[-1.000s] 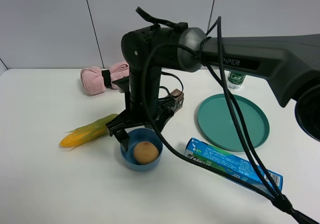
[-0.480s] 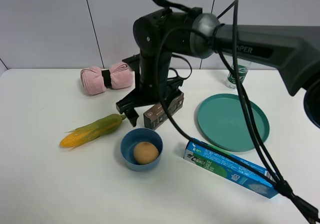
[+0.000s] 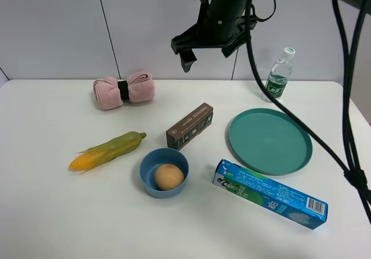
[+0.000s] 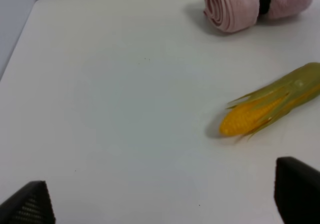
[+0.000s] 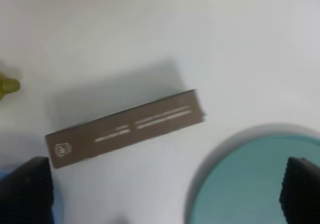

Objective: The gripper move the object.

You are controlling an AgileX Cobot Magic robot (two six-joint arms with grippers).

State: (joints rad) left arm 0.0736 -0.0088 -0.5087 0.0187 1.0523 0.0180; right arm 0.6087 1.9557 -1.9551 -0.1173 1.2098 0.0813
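Observation:
The tan-orange egg-shaped object lies inside a small blue bowl at the front middle of the white table. My right gripper hangs high above the back of the table, far from the object, open and empty. In the right wrist view the right gripper has its fingertips spread wide with nothing between them. The left gripper shows only in the left wrist view, open and empty over bare table. The object is out of view in both wrist views.
A corn cob lies left of the bowl, and a brown box behind it. A teal plate and a blue toothpaste box are on the right. A pink towel roll and a water bottle stand at the back.
My right gripper has lifted from just above the bowl, up and back to high over the table's rear. The object stays in the bowl.

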